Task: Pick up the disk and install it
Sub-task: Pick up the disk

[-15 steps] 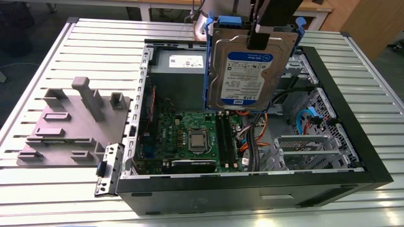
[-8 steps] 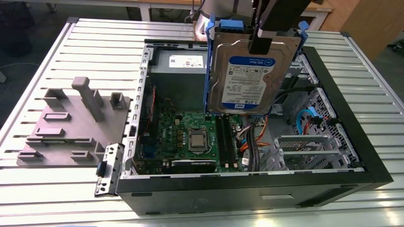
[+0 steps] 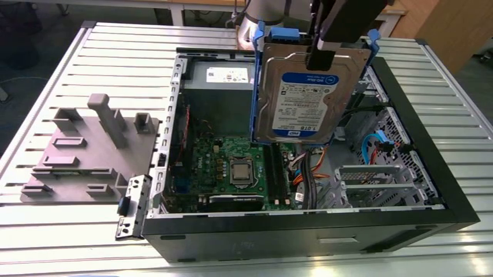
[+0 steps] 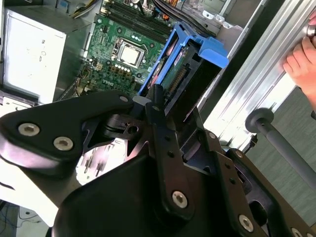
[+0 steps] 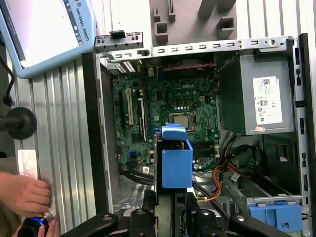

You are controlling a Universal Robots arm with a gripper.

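Exterior view, gripper clamping disk upright, above open computer case

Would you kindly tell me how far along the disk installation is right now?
Done: the disk is picked up. In hand: the gripper grips it upright, in the air above the open computer case, over the motherboard. Left: installing; it sits in no bay yet.
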